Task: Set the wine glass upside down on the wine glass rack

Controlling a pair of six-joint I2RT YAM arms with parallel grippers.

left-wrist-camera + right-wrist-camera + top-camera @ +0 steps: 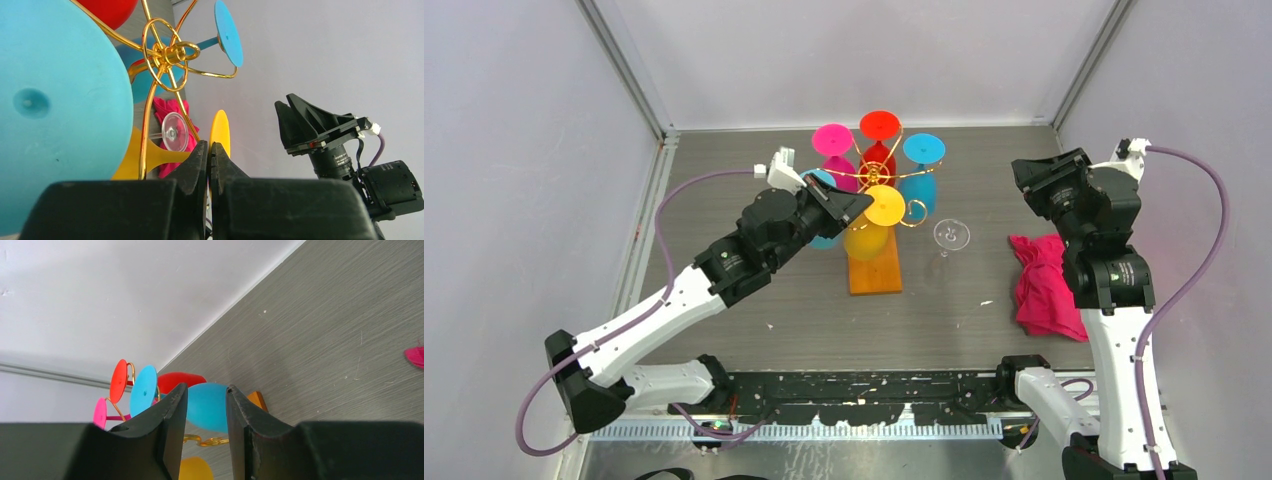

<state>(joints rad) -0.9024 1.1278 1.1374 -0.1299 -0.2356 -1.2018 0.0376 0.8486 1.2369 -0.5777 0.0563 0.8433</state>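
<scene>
Just beside the wine glass rack (875, 272) sits the clear wine glass (951, 236)

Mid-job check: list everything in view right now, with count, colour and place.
wine glass rack: one, gold wire on orange-brown base, table centre
hung glasses: five, red, pink, yellow, blue, light blue, on the rack
clear wine glass: one, on the table right of the rack
cloth: one, pink, right of the clear glass
table: one, grey
left gripper: black, shut, at the rack's left side
right gripper: black, open, table's right side
</scene>
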